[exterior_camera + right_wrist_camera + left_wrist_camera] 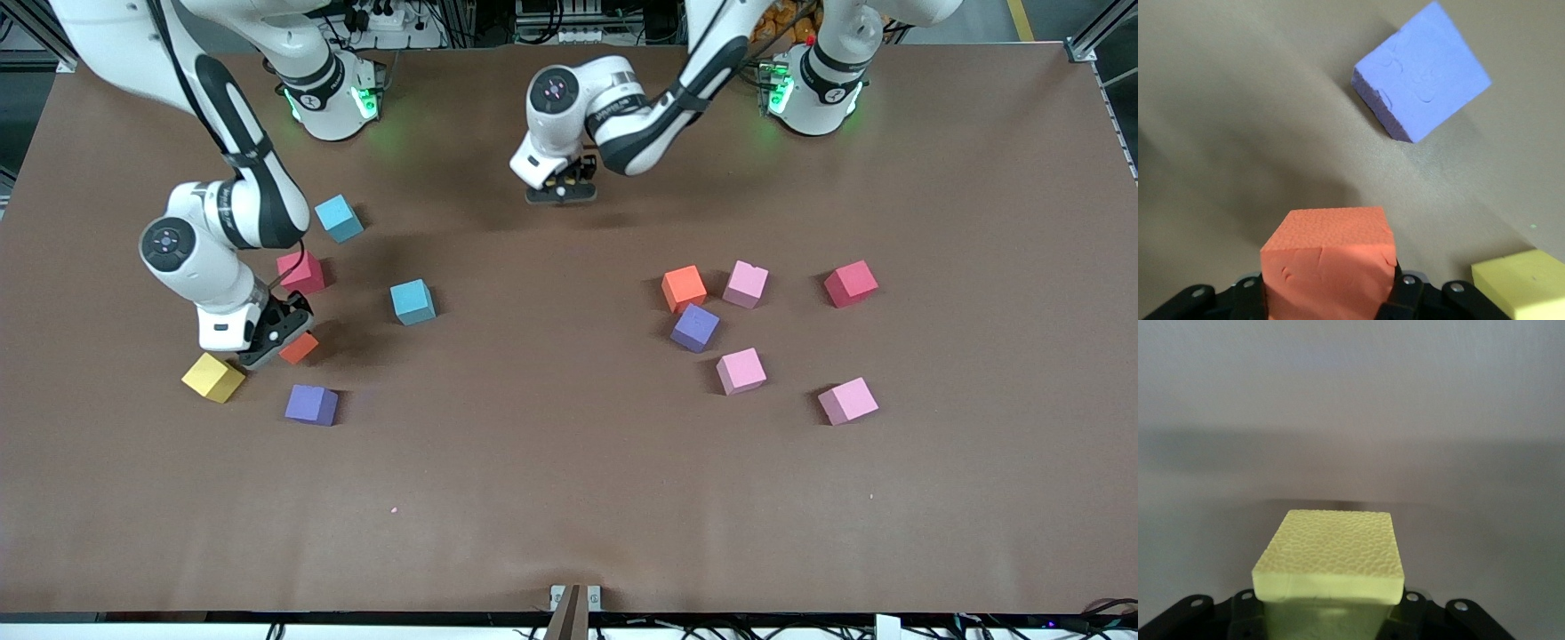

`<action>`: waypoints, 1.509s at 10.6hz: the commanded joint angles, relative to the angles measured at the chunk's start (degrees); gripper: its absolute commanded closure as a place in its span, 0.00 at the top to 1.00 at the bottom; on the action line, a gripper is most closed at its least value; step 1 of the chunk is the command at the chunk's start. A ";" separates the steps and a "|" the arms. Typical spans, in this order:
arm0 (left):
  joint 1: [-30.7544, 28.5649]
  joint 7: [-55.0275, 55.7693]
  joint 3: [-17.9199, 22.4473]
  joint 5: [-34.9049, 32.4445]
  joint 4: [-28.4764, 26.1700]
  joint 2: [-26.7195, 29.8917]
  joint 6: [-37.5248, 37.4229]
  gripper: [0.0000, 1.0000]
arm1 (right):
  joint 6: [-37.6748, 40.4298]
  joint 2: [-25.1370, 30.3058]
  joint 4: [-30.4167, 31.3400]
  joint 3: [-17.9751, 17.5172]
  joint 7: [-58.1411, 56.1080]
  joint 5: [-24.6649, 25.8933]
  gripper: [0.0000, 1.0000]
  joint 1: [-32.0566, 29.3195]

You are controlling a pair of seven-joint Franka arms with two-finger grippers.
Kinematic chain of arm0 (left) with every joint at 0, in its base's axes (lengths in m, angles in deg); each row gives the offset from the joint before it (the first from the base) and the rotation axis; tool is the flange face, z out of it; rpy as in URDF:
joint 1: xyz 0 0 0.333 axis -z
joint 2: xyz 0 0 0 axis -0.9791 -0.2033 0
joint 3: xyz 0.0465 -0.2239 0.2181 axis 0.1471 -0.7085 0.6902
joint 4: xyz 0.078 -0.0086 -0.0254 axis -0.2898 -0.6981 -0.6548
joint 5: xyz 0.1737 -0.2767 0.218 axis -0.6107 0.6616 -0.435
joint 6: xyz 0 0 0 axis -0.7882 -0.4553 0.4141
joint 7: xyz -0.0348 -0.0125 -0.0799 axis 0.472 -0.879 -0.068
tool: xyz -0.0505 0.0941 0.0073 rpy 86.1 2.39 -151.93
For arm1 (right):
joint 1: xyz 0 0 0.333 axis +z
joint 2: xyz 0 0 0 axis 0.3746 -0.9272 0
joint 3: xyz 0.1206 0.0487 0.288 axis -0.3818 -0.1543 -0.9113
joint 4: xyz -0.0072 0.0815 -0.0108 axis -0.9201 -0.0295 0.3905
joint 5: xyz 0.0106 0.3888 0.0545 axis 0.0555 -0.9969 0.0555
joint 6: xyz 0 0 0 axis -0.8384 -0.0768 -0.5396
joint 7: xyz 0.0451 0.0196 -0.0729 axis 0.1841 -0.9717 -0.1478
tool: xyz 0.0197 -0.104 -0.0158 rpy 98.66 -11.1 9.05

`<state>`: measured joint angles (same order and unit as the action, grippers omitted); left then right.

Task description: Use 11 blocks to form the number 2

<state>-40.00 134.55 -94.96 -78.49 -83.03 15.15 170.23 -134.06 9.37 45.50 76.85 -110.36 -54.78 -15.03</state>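
Note:
My right gripper point(271, 333) is shut on an orange cube point(299, 348), low over the table between a yellow cube point(213, 377) and a red cube point(300, 271). The right wrist view shows that gripper point(1328, 297) on the orange cube point(1328, 257), with a purple cube point(1421, 70) and the yellow cube point(1525, 287) close by. My left gripper point(562, 189) is low over the table's middle near the bases. In the left wrist view this gripper point(1328, 617) is shut on a light green cube point(1331, 553). No digit shape is laid out.
Two light blue cubes point(339, 218) point(412, 301) and a purple cube point(311, 404) lie toward the right arm's end. Toward the left arm's end lie an orange cube point(683, 288), a purple cube point(694, 327), three pink cubes point(745, 284) point(741, 371) point(847, 400) and a red cube point(850, 283).

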 commanded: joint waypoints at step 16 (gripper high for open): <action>-6.78 4.12 0.62 -7.50 15.64 -0.43 -17.21 1.00 | 7.24 9.49 0.42 -0.61 -9.30 -0.42 0.48 11.28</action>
<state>-42.75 138.25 -93.93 -85.16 -72.10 14.43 159.03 -127.27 17.06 45.34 76.05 -118.65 -54.83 -6.21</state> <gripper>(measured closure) 0.000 0.419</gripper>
